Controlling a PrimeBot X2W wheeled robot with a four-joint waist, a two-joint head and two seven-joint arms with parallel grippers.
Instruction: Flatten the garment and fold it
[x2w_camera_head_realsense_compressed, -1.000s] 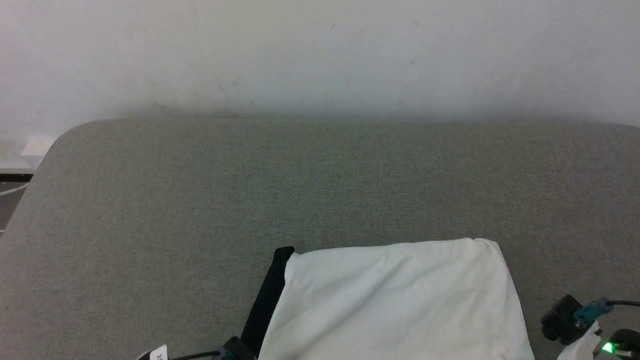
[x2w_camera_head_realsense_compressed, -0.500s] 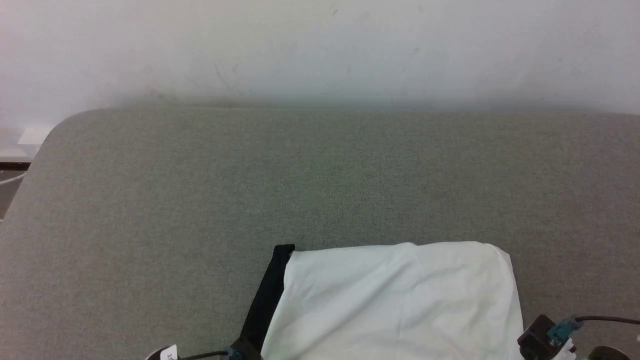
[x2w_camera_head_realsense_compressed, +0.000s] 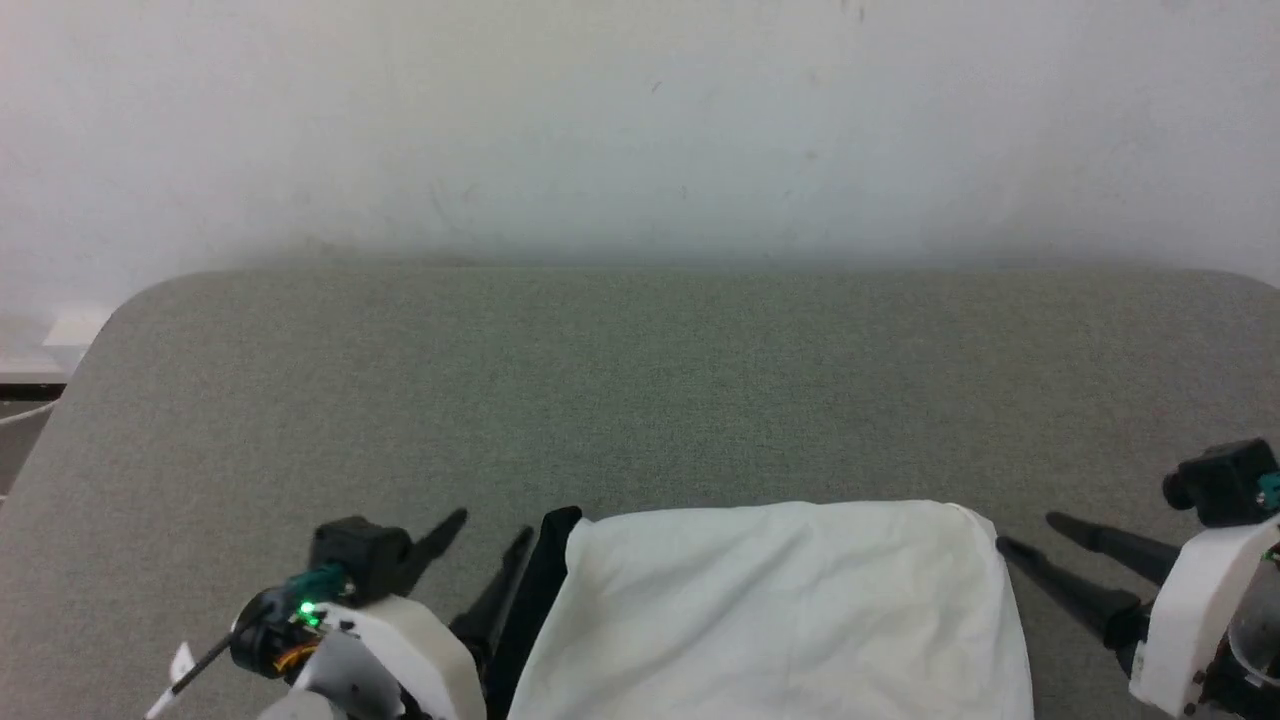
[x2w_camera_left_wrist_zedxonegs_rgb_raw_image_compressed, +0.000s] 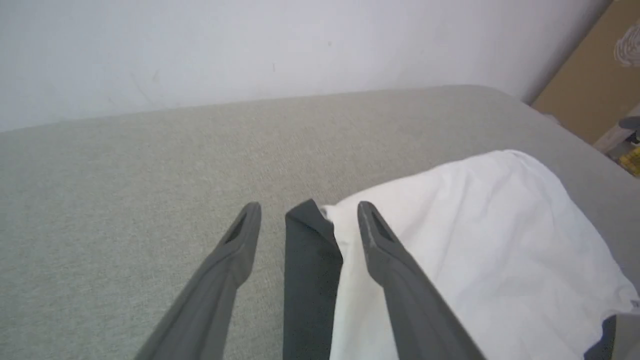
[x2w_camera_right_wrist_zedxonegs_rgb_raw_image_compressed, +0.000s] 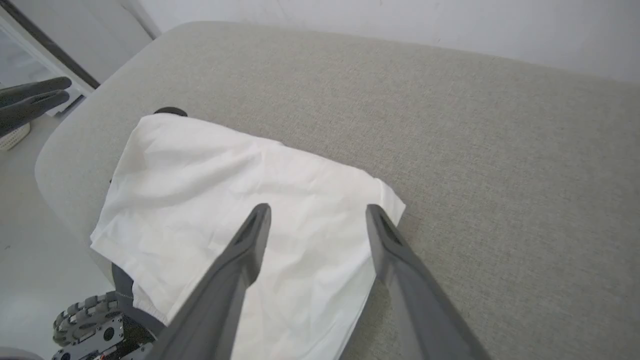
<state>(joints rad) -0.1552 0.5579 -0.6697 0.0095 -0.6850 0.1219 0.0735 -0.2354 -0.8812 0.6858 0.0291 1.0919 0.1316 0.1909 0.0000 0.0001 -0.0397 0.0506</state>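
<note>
Garment (x2w_camera_head_realsense_compressed: 780, 610) folded into a white rectangle, with a black sleeve edge (x2w_camera_head_realsense_compressed: 535, 590) showing along its left side. Grey upholstered surface (x2w_camera_head_realsense_compressed: 640, 380) beneath it; garment's near end seems to hang over the edge. Left gripper (x2w_camera_head_realsense_compressed: 490, 528) at garment's far left corner, fingers spread wide, holding nothing. Right gripper (x2w_camera_head_realsense_compressed: 1030, 532) just off its far right corner, equally wide, empty. Fingertips do not touch the cloth.

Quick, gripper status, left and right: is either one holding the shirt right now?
Left gripper: open, holding nothing, by the garment's black edge.
Right gripper: open, holding nothing, beside the garment's white corner.
</note>
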